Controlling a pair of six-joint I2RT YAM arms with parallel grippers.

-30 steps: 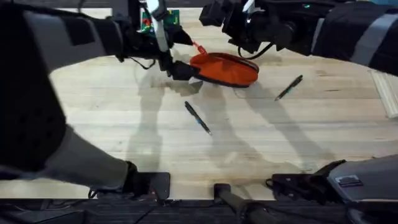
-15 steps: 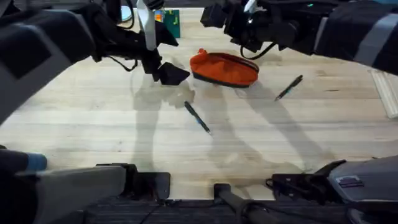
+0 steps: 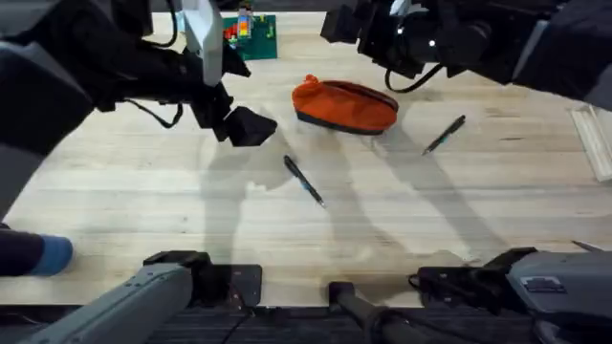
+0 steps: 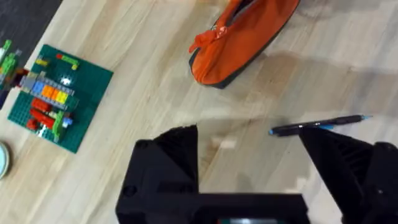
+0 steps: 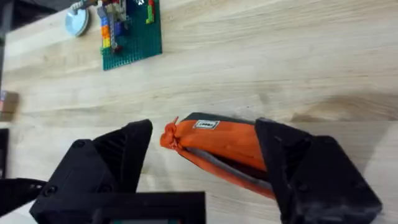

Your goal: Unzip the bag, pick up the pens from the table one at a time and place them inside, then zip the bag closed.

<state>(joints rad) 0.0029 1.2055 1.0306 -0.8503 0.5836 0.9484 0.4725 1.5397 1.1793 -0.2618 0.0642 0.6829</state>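
Note:
The orange bag [image 3: 344, 103] lies on the table [image 3: 172, 210] at the back middle, with its grey zipper line along the top. One pen [image 3: 304, 181] lies in front of the bag and a second pen [image 3: 445, 135] lies to its right. My left gripper [image 3: 244, 126] hangs open and empty to the left of the bag, close to the nearer pen [image 4: 320, 125]. In the left wrist view the bag [image 4: 239, 37] lies beyond the gripper [image 4: 252, 155]. My right gripper [image 5: 205, 168] is open above the bag [image 5: 217, 146], its fingers held well clear of it.
A green brick plate [image 3: 251, 31] with coloured bricks sits at the back left, also in both wrist views [image 4: 53, 93] [image 5: 127, 34]. A white disc [image 5: 78, 22] lies beside it. A pale strip [image 3: 598, 143] lies at the table's right edge.
My left gripper has let go of the bag's left end and drawn back to the left and toward the front. The bag's end has settled on the table. The right arm barely shifted.

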